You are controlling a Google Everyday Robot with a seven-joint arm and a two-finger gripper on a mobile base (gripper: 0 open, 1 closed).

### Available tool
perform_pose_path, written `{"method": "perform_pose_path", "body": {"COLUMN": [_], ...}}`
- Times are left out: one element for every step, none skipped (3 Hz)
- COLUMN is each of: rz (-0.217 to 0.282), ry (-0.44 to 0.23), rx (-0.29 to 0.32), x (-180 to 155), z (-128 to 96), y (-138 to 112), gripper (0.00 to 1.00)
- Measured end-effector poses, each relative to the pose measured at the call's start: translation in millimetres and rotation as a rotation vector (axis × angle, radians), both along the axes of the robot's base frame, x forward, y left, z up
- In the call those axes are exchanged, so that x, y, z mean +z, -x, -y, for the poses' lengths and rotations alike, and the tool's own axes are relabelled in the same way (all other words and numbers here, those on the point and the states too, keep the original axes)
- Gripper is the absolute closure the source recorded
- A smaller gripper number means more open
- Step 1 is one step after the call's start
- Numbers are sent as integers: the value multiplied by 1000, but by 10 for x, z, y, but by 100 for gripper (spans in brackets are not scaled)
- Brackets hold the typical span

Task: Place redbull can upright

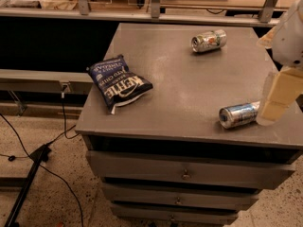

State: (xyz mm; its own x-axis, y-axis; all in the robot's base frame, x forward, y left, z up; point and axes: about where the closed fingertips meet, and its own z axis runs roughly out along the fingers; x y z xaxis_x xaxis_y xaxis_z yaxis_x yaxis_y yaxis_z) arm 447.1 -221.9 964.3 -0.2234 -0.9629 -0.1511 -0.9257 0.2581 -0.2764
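Gripper was at the right edge of the view. It hung down from the white arm, with its cream tip well above the grey cabinet top near the front right corner. It stood fully open and had hold of nothing.

Redbull can lay on its side on the top, not upright. It was below the gripper's level, on the camera's left. One round end faced the camera, and the other end ran behind the gripper's cream tip and was hidden there. Whether the two touched could not be told.

Second can, silver with green and orange print, also lay on its side. It was well beyond the gripper, towards the back of the top and somewhat to the camera's left. It lay well apart from the redbull can.

Chip bag, dark blue with white lettering, lay flat far across the top from the gripper, close to the opposite side edge.

Drawers were stacked below the gripper's level under the top, each front with a small knob.

Speckled floor lay lower still. A black cable trailed there, far to the camera's left of the gripper.
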Motion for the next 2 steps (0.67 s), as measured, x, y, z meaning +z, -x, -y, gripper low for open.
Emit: {"method": "perform_pose_path", "body": {"rz": [-7,-81], "ry": [122,181], "rx": [34,143], "x": [-366,-733], "z": [183,306], "y": [-228,-381], "gripper": [0,0]}}
